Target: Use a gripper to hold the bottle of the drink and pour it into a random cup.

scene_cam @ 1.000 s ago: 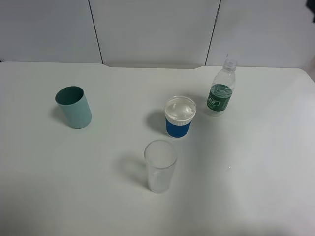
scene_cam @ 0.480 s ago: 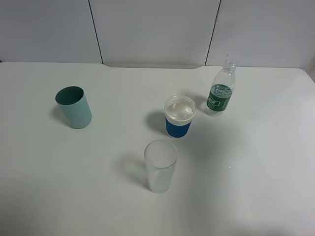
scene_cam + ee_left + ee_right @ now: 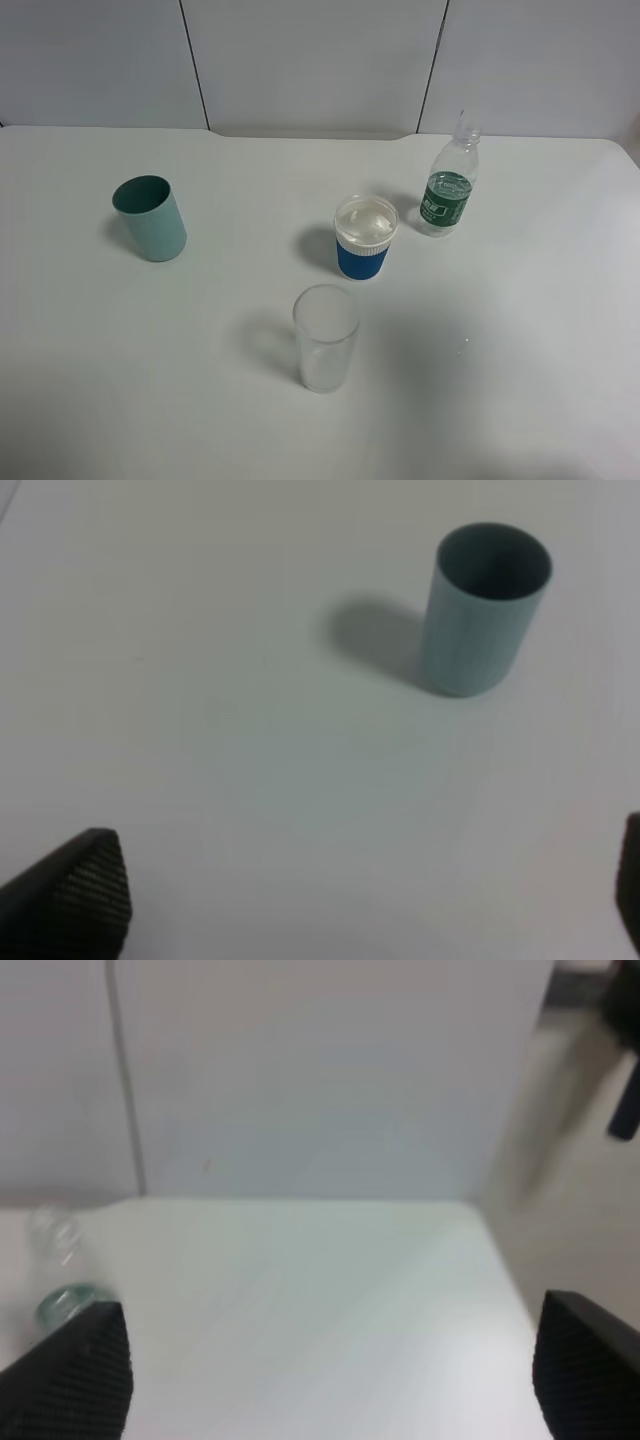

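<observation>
The bottle of the drink (image 3: 447, 185) stands upright at the back right of the table, clear with a dark green label. It shows blurred at the edge of the right wrist view (image 3: 62, 1295). The cup (image 3: 364, 238), blue with a white rim band, stands left of and a little nearer than the bottle. Neither gripper shows in the exterior high view. My right gripper (image 3: 325, 1380) is open and empty, off to one side of the bottle. My left gripper (image 3: 350, 910) is open and empty, well short of a teal-green cup.
A teal-green cup (image 3: 150, 218) stands at the left, also in the left wrist view (image 3: 485, 610). A tall clear glass tumbler (image 3: 325, 338) stands in front of the blue cup. The white table (image 3: 520, 330) ends at a wall behind and an edge on the right (image 3: 500, 1260).
</observation>
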Robot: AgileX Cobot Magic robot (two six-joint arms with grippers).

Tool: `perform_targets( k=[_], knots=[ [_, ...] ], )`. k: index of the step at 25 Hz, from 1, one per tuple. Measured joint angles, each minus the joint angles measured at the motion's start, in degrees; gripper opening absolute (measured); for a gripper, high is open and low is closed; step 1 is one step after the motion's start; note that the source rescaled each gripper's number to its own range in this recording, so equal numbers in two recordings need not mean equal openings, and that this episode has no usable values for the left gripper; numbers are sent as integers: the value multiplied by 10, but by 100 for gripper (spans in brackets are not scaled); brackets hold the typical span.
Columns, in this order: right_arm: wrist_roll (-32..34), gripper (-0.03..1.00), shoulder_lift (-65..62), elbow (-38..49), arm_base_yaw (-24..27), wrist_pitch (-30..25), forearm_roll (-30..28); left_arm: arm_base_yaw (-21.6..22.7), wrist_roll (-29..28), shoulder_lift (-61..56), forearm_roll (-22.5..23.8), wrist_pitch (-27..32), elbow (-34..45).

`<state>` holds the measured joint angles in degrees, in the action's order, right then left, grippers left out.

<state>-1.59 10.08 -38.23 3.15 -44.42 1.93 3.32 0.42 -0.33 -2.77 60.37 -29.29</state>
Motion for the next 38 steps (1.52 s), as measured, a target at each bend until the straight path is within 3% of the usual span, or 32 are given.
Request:
perform_targets(
  k=[7, 21, 38],
  knots=[
    [-41, 77, -43, 0, 0, -61, 61, 0, 0, 0, 0, 0, 0],
    [-44, 77, -102, 20, 0, -134, 56, 0, 0, 0, 0, 0, 0],
    [-44, 77, -102, 102, 0, -161, 45, 0, 0, 0, 0, 0, 0]
  ],
)
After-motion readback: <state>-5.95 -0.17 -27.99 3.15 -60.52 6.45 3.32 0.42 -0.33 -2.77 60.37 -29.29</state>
